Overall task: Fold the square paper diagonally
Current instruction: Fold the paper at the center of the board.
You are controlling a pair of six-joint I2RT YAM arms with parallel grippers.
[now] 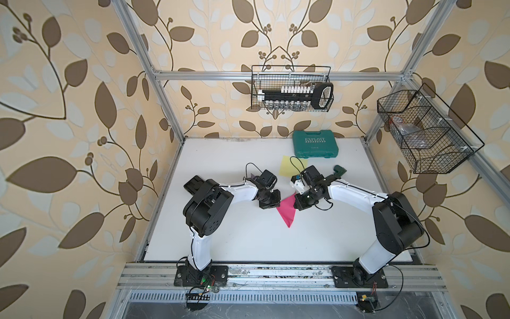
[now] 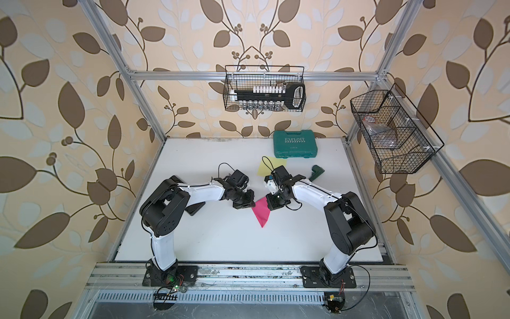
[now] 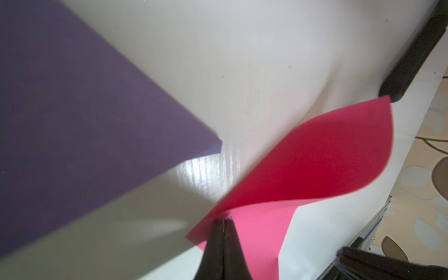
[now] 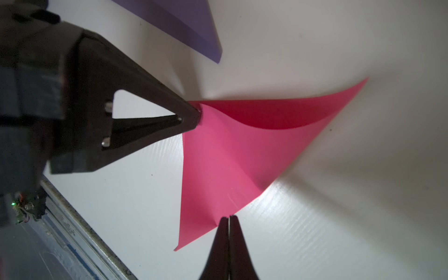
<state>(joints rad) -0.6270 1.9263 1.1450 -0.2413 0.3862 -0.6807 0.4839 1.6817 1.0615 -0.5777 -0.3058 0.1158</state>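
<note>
The pink square paper (image 1: 287,214) (image 2: 262,214) lies doubled over into a triangle mid-table, between both arms. Its upper layer (image 4: 230,157) bulges up rather than lying flat, and the inside shows darker red (image 3: 315,157). My left gripper (image 3: 223,220) (image 4: 198,115) is shut at the corner where the two layers meet, pinching the upper layer's corner. My right gripper (image 4: 229,217) is shut, its tips set against the folded edge, where the paper puckers. In both top views the wrists (image 1: 269,200) (image 1: 303,198) hide the fingertips.
A purple paper (image 3: 72,121) (image 4: 189,24) lies just beyond the left gripper. A yellow paper (image 1: 287,165) and a green tool case (image 1: 315,147) sit at the back. A dark green object (image 1: 339,171) is behind the right arm. Wire baskets (image 1: 292,88) (image 1: 425,132) hang on the frame.
</note>
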